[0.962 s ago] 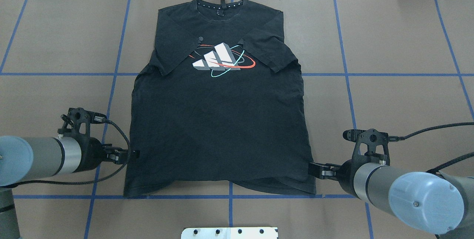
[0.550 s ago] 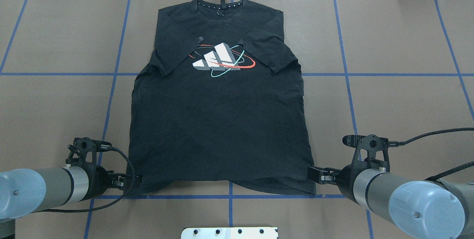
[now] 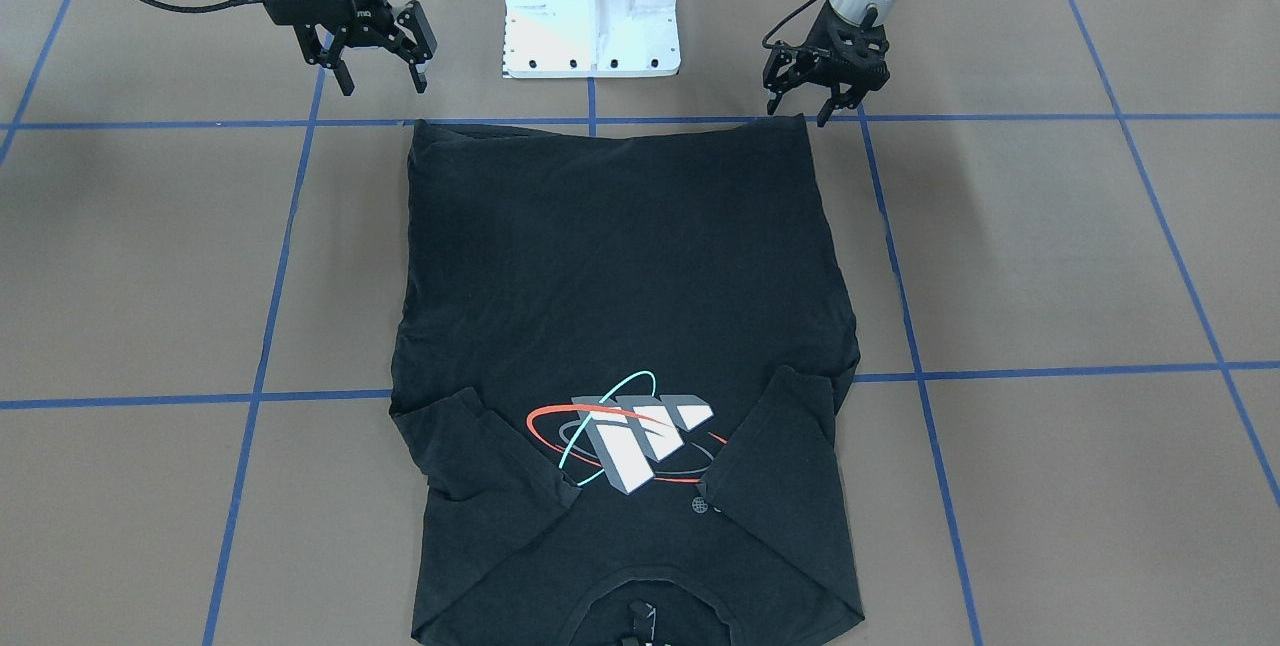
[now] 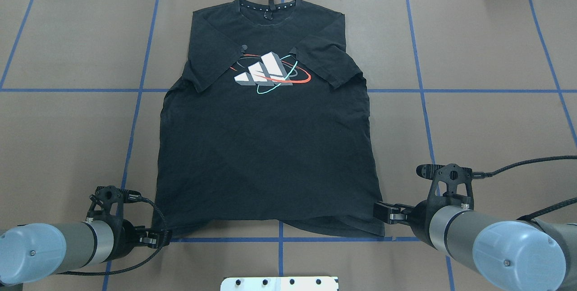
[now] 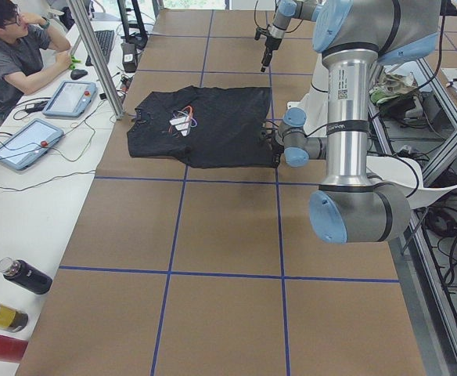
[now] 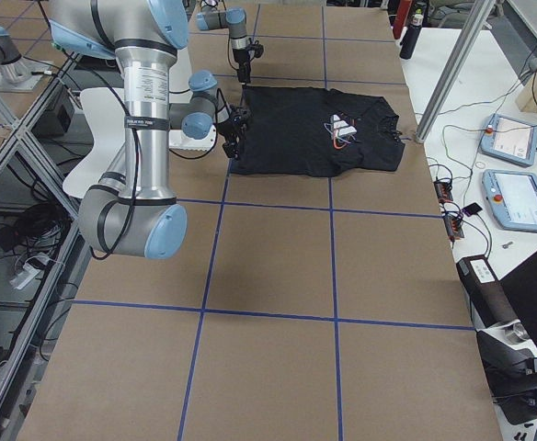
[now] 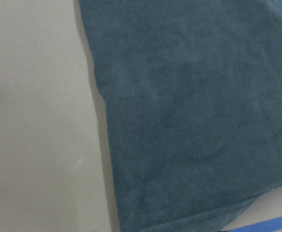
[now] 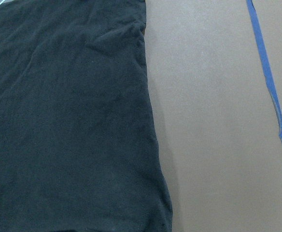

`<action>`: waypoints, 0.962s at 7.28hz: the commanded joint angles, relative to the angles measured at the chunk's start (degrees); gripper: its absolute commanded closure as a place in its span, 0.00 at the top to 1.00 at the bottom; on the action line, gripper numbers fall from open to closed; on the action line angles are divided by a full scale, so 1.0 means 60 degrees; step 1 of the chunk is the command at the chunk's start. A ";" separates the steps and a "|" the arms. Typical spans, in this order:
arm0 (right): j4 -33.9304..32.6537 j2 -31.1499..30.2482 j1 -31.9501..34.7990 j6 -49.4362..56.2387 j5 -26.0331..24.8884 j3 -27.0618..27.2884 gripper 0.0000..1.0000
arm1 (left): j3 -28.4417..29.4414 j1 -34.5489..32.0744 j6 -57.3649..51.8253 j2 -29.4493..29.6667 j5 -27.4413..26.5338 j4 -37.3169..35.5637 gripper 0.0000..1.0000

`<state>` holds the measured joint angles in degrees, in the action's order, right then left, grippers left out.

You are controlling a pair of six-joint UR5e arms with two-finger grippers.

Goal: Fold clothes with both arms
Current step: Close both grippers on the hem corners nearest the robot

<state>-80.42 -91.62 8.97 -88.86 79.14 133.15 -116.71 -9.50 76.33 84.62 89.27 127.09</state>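
Two hem corners await gripping
Our black left gripper (image 3: 797, 116) and right gripper (image 3: 385, 86) hang wide open, empty, beside the flat black short-sleeved T-shirt (image 4: 266, 147) centred on the brown worktop (image 4: 473, 124); next we should pinch both corners.

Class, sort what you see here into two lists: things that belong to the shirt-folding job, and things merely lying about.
Belongs to the job:
black T-shirt
left gripper, open at the hem corner
right gripper, open

Lying about:
white mounting block
tablet
dark bottle
seated person at the side bench
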 commanded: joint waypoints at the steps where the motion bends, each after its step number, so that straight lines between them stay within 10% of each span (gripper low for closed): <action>1: 0.0000 -0.0009 0.0000 0.0000 -0.0006 0.0001 1.00 | 0.0086 0.0030 0.0008 0.0017 0.0018 0.0000 0.63; 3: 0.0000 0.0006 0.0000 0.0000 -0.0006 0.0001 1.00 | 0.0072 0.0030 0.0066 0.0061 0.0048 0.0000 0.37; 7: -0.0014 0.0006 0.0000 0.0000 -0.0006 0.0001 1.00 | 0.0086 0.0015 0.0066 0.0003 0.0062 0.0000 0.32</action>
<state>-80.46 -91.61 8.97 -88.86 79.10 133.15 -116.22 -9.36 76.75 84.81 89.61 127.09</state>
